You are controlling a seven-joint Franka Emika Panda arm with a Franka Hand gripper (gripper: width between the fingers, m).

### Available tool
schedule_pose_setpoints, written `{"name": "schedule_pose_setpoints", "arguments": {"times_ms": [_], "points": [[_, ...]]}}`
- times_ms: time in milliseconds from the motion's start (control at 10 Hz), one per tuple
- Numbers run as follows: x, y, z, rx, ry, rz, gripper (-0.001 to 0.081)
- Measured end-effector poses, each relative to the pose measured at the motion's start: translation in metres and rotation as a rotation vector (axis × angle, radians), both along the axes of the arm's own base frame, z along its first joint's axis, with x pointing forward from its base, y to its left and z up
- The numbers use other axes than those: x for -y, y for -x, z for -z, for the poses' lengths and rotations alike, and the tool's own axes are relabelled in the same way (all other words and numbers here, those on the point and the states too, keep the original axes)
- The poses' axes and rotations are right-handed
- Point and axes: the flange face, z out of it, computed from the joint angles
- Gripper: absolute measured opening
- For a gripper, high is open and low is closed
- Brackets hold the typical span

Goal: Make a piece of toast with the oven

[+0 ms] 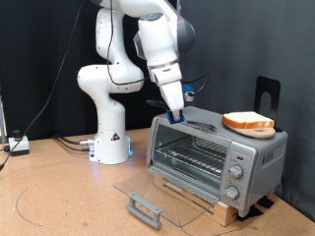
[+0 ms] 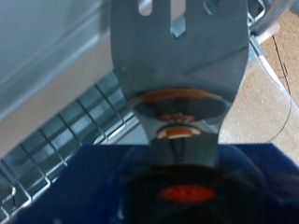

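1. A brown wooden tabletop (image 1: 59, 202) spreads across the exterior view's bottom.
2. A flat light wooden board (image 1: 192, 194) lies on it, under the appliance.
3. A black upright stand (image 1: 268, 93) rises at the exterior view's right, behind the appliance.
4. Dark cables (image 1: 44, 103) hang at the exterior view's left, near a small white box (image 1: 18, 146) on the tabletop.
5. A dark wall (image 1: 39, 49) forms the background.

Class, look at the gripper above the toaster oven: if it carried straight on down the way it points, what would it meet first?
Probably the open glass door; the gripper is just in front of the oven's top edge, though depth is unclear.
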Motion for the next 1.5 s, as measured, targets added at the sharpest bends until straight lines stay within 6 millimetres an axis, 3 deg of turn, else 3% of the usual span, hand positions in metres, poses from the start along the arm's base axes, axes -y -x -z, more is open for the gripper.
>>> {"name": "schedule_pose_setpoints", "arguments": {"times_ms": [400,1500], "points": [[-0.024,-0.015,-0.003,-0.011,-0.023,-0.006,0.0397],[-0.025,-0.013,-0.012,-0.03,-0.042,-0.042,0.0397]]}}
